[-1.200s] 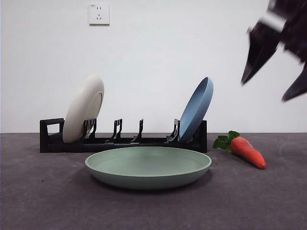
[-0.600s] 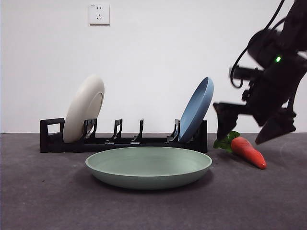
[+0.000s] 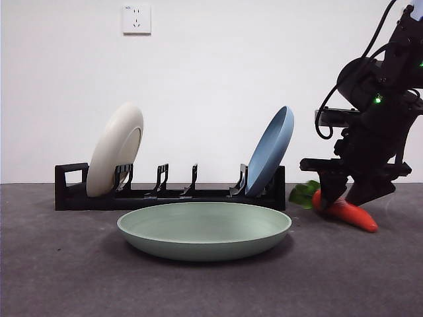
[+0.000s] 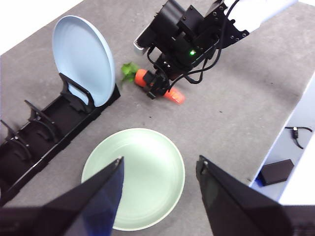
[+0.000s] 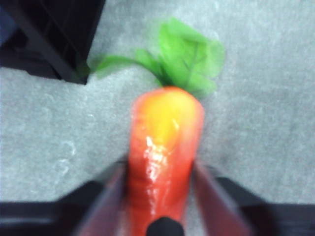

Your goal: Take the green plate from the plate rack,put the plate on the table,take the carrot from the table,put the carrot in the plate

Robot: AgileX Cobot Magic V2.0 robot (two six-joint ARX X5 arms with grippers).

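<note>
The green plate lies flat on the table, in front of the plate rack. The carrot lies on the table to the plate's right, leaves toward the rack. My right gripper is down at it, one jaw on each side. In the right wrist view both jaws press the sides of the carrot, so the right gripper is shut on it. My left gripper is open and empty, high above the green plate. The left wrist view also shows the carrot.
A cream-white plate stands at the rack's handle end and a blue plate at its other end. The table's edge runs at one side in the left wrist view, with a black box beyond it.
My right gripper has come down from the upper right onto the carrot and closed its jaws on it. The carrot has shifted slightly right. The green plate has not moved.
</note>
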